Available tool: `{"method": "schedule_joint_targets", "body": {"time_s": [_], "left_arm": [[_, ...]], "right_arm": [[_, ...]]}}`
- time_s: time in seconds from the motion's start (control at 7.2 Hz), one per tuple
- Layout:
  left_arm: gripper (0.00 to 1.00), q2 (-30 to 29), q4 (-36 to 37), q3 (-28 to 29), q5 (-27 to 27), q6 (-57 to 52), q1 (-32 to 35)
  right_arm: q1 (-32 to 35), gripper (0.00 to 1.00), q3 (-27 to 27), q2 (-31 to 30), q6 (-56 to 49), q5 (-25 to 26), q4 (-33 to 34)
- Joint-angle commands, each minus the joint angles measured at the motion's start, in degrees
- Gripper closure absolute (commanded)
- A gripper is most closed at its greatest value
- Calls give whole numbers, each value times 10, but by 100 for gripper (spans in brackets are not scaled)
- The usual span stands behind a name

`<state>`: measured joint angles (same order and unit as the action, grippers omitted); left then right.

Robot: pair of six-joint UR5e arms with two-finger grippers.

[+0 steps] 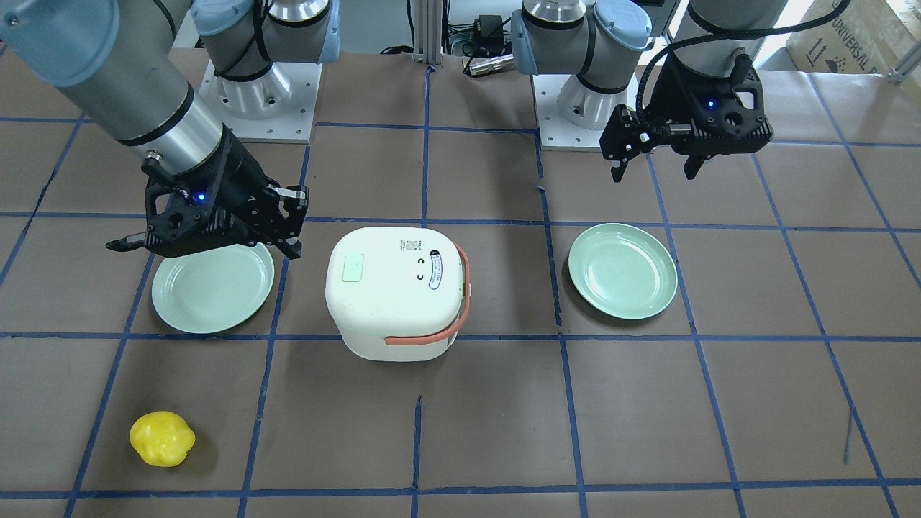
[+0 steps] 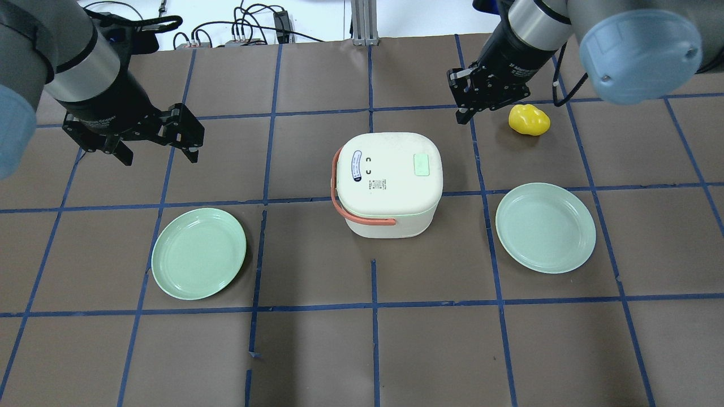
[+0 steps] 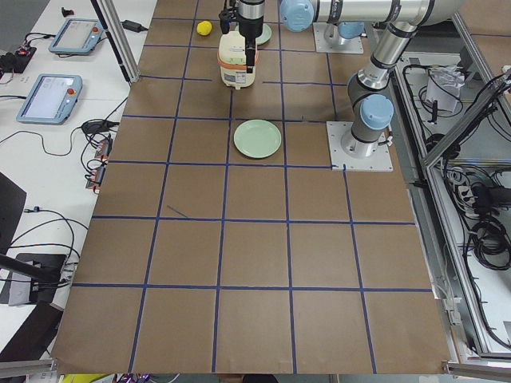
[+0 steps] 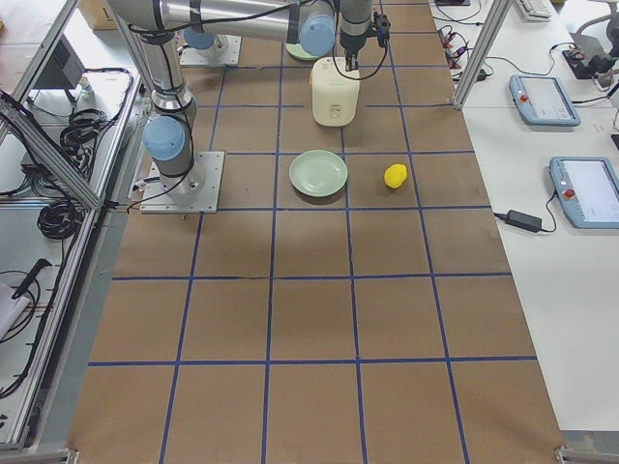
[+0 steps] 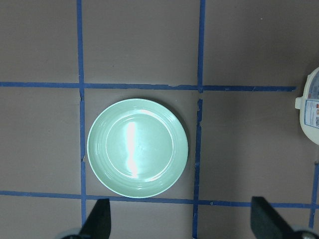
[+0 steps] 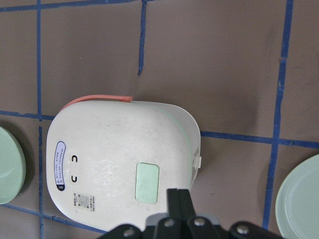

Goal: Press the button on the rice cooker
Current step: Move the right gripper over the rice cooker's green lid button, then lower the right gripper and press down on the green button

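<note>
We see the right gripper [image 6: 178, 199] pinched tight with nothing in it, hanging above the bench [image 2: 317, 350] with no contact on anything. Its wrist camera puts the closed fingertips just off the button [image 6: 147, 183], near the rim of the lid [image 6: 107, 149]. The button is a pale green rectangle, flush on the lid, on the half toward the robot's right. The rice cooker [image 2: 390, 181] sits upright mid-bench between the two arms, lid shut. Its salmon handle [image 2: 345, 209] is folded down around the body, and the label [image 2: 356, 164] is on the lid half toward the robot's left. We see the left gripper [image 2: 159, 158] spread wide and empty, hovering well apart from the rice cooker, with its camera looking straight down on the left plate [image 2: 199, 252]. The right plate [image 2: 546, 228] lies flat on the other side of the rice cooker, not touching it. A yellow lumpy object [image 2: 529, 120] rests on the bench near the right gripper in the overhead view. Both plates are empty.
</note>
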<state>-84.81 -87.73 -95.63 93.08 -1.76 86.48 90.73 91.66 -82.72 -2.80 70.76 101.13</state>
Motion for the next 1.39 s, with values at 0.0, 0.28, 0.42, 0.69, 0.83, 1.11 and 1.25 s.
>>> {"method": "schedule_joint_targets", "body": {"time_s": [0.0, 0.28, 0.42, 0.69, 0.83, 1.11, 1.25], "left_arm": [[0, 0, 0, 0, 0, 0, 0], [0, 0, -1, 0, 0, 0, 0], [0, 0, 0, 0, 0, 0, 0], [0, 0, 0, 0, 0, 1, 0], [0, 0, 0, 0, 0, 0, 0], [0, 0, 0, 0, 0, 0, 0], [0, 0, 0, 0, 0, 0, 0]], "right_arm": [[9, 95, 29, 1, 0, -37, 28], [11, 95, 41, 5, 0, -39, 44], [13, 95, 43, 19, 0, -39, 58], [22, 94, 43, 27, 2, -38, 65], [23, 94, 44, 28, 2, -38, 66], [28, 93, 45, 30, 2, -40, 67], [27, 94, 50, 30, 2, -40, 71]]}}
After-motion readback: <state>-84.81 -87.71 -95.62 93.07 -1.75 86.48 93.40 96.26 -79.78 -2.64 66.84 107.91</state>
